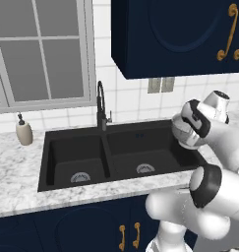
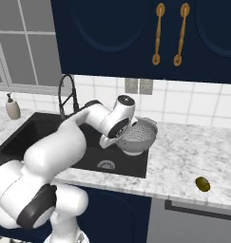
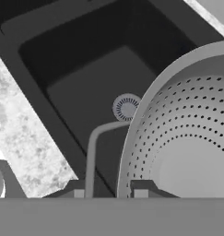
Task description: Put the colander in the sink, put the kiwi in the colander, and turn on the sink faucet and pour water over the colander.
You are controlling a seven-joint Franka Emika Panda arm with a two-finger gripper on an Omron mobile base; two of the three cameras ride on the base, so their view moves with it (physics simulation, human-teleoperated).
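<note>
Here the gripper (image 3: 109, 192) has its fingers well apart around the rim and side handle of the colander (image 3: 187, 143), one finger inside the wall and one outside, so the bowl hangs from it, tilted. There is one colander, and nothing lies in it; its holed wall and smooth bottom are bare. Just below the gripper opens the sink (image 3: 81, 87), a single black unit with two basins, each with one round drain (image 3: 126, 107); both basins hold nothing. In the right base view the colander (image 2: 139, 136) is held over the sink's (image 2: 130, 166) right end, partly above the marble counter (image 2: 183, 152). One kiwi (image 2: 202, 183) lies on that counter, well apart from the gripper, to its right and nearer the counter's front edge. One sink faucet (image 1: 101, 106) stands behind the divider between the basins, to the gripper's left. One soap dispenser (image 1: 23, 131) stands farther left.
</note>
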